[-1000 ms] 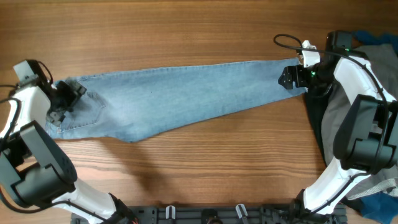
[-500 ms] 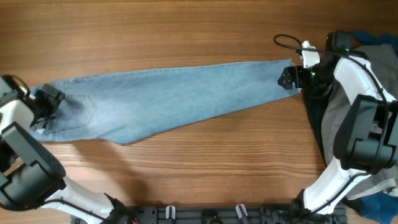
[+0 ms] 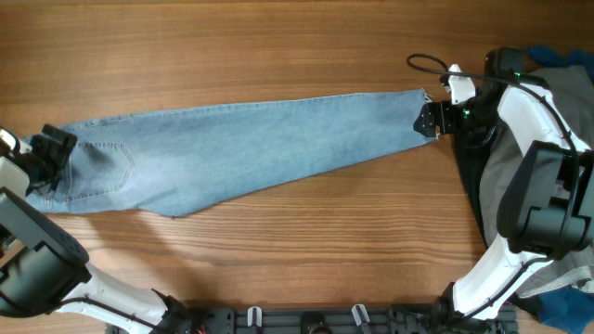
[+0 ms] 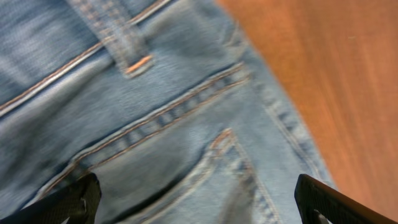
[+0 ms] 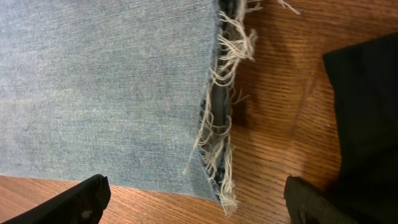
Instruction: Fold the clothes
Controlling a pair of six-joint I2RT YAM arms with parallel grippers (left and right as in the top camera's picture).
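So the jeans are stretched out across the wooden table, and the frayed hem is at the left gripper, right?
Not quite: the frayed hem is at the right gripper, as the right wrist view shows. The jeans are stretched out across the wooden table.

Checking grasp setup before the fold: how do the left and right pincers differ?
Left pincer hangs over the jeans at waistband and back pocket; right pincer at the frayed hem. Right pincer has black fabric beside it; left pincer has none. Both stand open.
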